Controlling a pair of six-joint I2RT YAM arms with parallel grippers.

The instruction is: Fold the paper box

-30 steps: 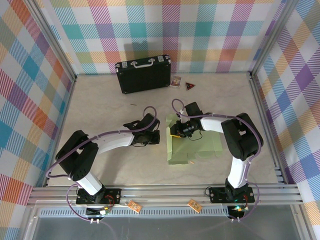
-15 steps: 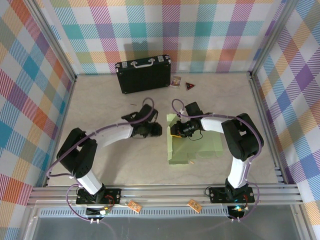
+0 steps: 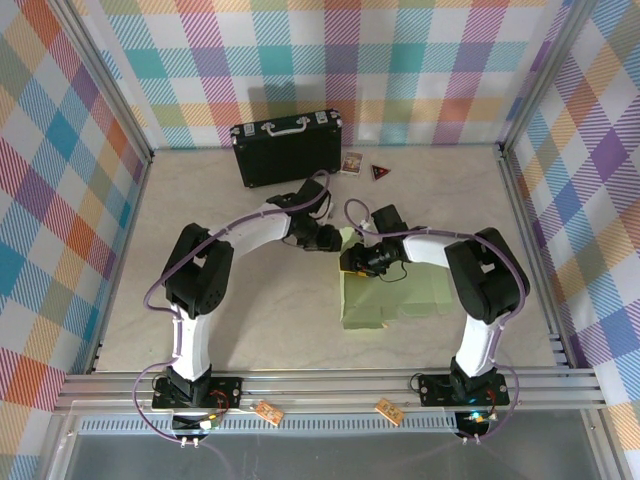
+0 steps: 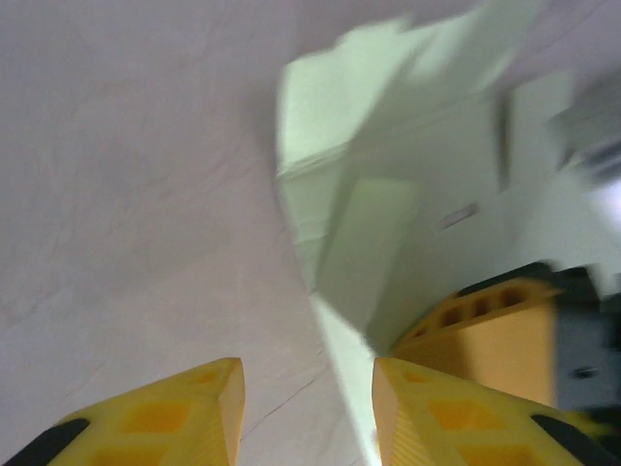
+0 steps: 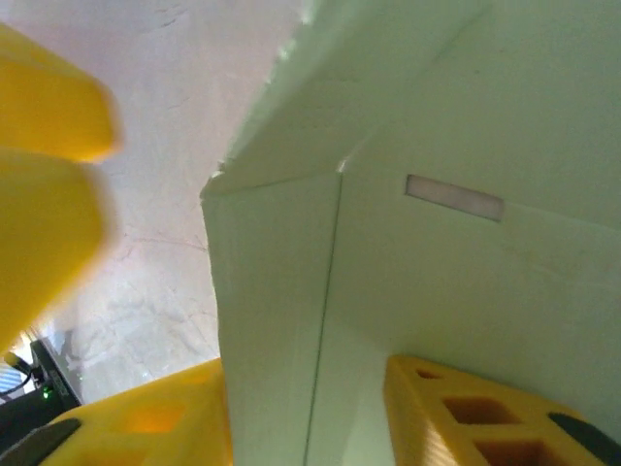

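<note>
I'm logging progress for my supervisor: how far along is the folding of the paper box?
Early. Done: one corner flap of the paper box looks creased upward; the rest lies flat on the table. In hand: the right gripper straddles that flap with open jaws, and the left gripper, also open, hovers beside the same corner. Left: raising the walls and tucking the flaps.

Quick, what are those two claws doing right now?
Left gripper: open, holding nothing.
Right gripper: open, astride a flap of the paper box.
</note>
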